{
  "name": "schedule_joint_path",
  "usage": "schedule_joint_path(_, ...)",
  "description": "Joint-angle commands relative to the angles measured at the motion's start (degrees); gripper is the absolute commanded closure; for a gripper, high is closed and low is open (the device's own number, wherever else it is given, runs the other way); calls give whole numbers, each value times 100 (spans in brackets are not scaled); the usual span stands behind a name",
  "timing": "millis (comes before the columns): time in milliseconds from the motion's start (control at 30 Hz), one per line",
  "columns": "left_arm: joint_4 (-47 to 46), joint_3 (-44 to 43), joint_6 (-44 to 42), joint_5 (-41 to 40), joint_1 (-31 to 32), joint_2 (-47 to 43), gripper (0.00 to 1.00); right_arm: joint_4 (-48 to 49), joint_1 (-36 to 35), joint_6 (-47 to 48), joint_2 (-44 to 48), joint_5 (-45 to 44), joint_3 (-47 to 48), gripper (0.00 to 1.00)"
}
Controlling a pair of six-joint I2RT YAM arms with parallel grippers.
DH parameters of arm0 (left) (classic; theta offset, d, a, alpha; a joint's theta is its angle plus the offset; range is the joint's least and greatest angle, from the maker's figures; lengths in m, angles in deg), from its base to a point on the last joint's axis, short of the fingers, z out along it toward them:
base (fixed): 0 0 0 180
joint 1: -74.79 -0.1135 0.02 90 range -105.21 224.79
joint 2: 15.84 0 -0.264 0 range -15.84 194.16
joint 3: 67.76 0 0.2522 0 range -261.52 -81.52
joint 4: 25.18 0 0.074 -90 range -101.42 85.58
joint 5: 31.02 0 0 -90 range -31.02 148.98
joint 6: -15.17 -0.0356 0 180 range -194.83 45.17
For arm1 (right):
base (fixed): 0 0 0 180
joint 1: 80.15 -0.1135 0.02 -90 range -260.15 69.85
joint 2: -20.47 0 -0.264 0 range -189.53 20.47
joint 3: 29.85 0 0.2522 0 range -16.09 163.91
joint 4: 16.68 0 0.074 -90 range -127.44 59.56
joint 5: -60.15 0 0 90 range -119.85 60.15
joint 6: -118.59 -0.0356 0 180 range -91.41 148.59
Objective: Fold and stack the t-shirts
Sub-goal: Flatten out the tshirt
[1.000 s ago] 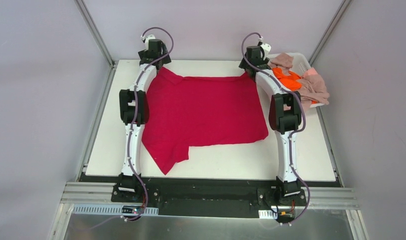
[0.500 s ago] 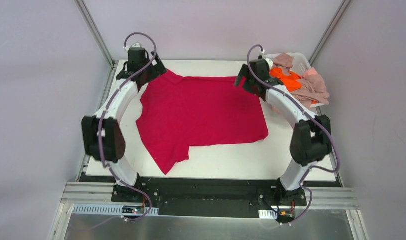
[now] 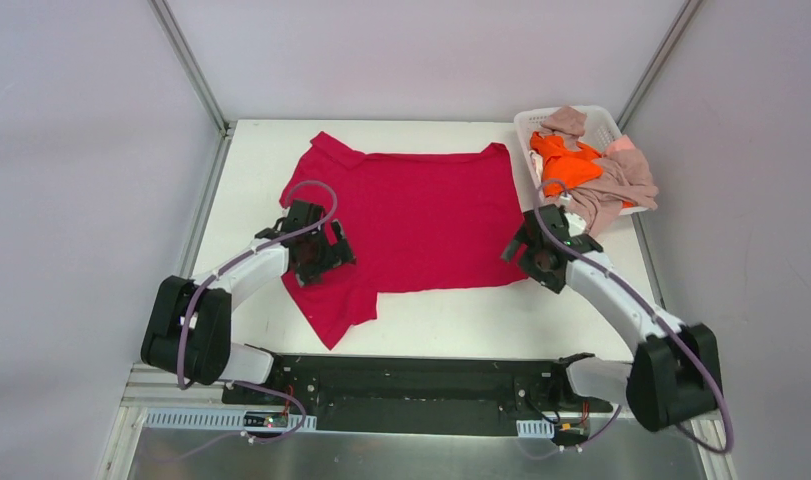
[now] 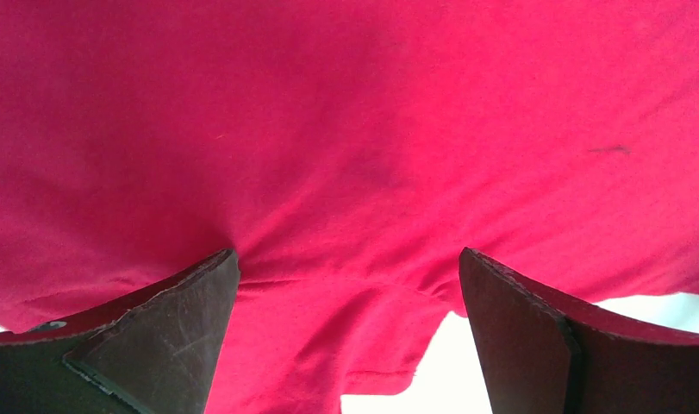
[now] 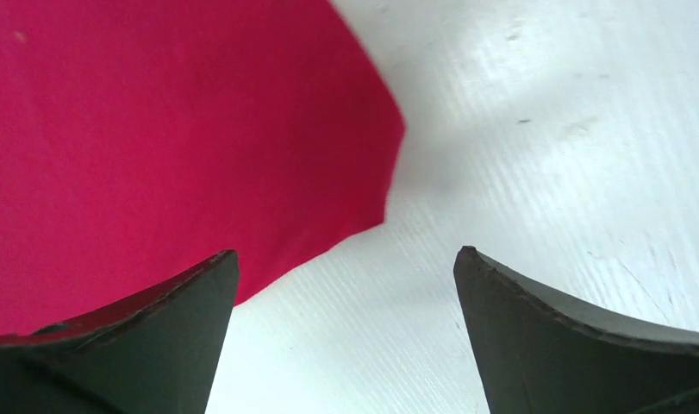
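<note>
Left pincer (image 4: pixel 346 259) wide, crimson t-shirt (image 3: pixel 411 215) spread flat

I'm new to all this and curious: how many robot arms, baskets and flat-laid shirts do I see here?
Robot arms: 2
White basket: 1
Red shirt laid flat: 1
Total: 4

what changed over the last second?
Both arms swung back from the far edge of the table toward their bases: left tool now over the near-left part of the red t-shirt, right tool at its near-right corner, both open, empty. T-shirt and basket stayed put.
</note>
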Motion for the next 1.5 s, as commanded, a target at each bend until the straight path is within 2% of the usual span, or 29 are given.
schedule_joint_path(0, -60, 338, 404, -440, -30, -515, 1, -226, 368, -935, 1045, -497, -495, 3)
schedule_joint_path(100, -65, 437, 391, -568, -30, -544, 1, 143, 729, -1064, 1303, -187, -835, 21)
schedule_joint_path(200, -36, 586, 415, -861, -30, -604, 1, 665, 736, -1042, 1215, -74, -945, 36)
schedule_joint_path(433, 88, 633, 406, -1311, -38, -609, 1, 1464, 741, -1188, 331, 317, -883, 54)
schedule_joint_path(533, 114, 617, 414, -1422, -38, -543, 1, 1308, 740, -1247, -25, 261, -821, 60)
schedule_joint_path(667, 141, 598, 456, -1531, -38, -486, 1, 780, 713, -1253, -128, -124, -756, 61)
schedule_joint_path(700, 142, 585, 467, -1553, -37, -466, 1, 717, 710, -1216, -123, -199, -760, 65)
schedule_joint_path(767, 148, 556, 455, -1627, -38, -408, 1, 762, 709, -1112, -139, -145, -762, 77)
schedule_joint_path(800, 150, 544, 458, -1658, -38, -386, 1, 841, 690, -1023, -167, -47, -740, 89)
schedule_joint_path(867, 151, 514, 423, -1666, -38, -318, 1, 725, 586, -915, -296, 3, -517, 100)
schedule_joint_path(1033, 185, 509, 390, -1771, -39, -246, 1, -1233, -57, -863, -929, -975, 971, 100)
schedule_joint_path(1133, 224, 474, 345, -1847, -38, -229, 1, -2633, -339, -1184, -1447, -1762, 1725, 100)
schedule_joint_path(1233, 281, 435, 319, -1907, -38, -212, 1, -3747, -419, -1722, -2041, -2426, 2060, 98)
schedule_joint_path(1267, 300, 429, 315, -1930, -38, -204, 1, -3984, -434, -1921, -2204, -2585, 2064, 87)
schedule_joint_path(1333, 360, 399, 304, -1978, -41, -194, 1, -4263, -446, -2210, -2394, -2826, 2033, 53)
schedule_joint_path(1367, 403, 375, 281, -1989, -43, -194, 1, -4331, -448, -2299, -2396, -2889, 2015, 43)
schedule_joint_path(1467, 601, 339, 301, -2064, -42, -230, 1, -4204, -456, -2242, -2013, -2934, 2020, 24)
